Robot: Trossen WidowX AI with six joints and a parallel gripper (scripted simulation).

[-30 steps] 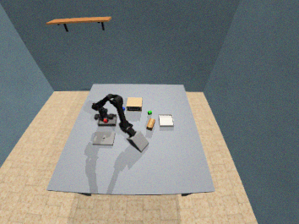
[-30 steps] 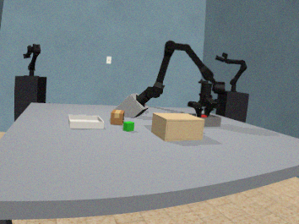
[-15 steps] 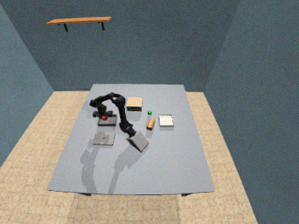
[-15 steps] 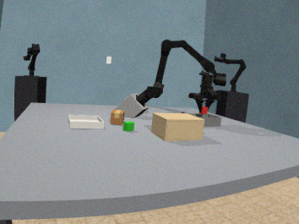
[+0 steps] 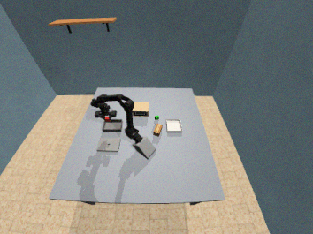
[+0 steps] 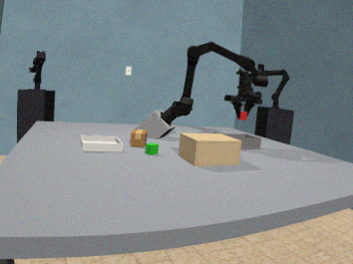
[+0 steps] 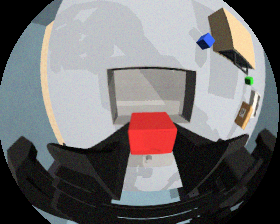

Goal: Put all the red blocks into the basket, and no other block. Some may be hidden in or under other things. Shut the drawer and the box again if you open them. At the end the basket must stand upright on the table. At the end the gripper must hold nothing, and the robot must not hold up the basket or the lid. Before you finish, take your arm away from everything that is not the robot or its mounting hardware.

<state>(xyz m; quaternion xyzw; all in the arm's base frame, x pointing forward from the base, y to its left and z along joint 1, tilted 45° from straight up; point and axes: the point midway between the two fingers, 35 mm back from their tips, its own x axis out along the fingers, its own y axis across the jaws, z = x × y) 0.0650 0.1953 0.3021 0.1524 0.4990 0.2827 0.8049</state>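
Observation:
My gripper [image 5: 107, 117] [image 6: 243, 114] [image 7: 149, 125] is shut on a red block [image 5: 107, 118] [image 6: 243, 116] [image 7: 152, 134] and holds it in the air above the open grey box. The grey box [image 5: 112, 130] [image 6: 253, 141] [image 7: 190, 97] shows no block inside in the wrist view; part of its floor is hidden by the red block. Its grey lid [image 5: 109, 145] lies on the table in front of it. The white basket [image 5: 173, 125] [image 6: 101, 146] stands upright at the right in the top view, with no block showing in it.
A tan drawer cabinet [image 5: 141, 107] [image 6: 209, 152] [image 7: 240, 37] stands behind the arm. A blue block [image 7: 205, 41] lies beside it. A green block [image 5: 156, 117] [image 6: 152, 148] [image 7: 249, 80] and a brown carton [image 5: 157, 129] [image 6: 139, 137] [image 7: 243, 115] stand between cabinet and basket.

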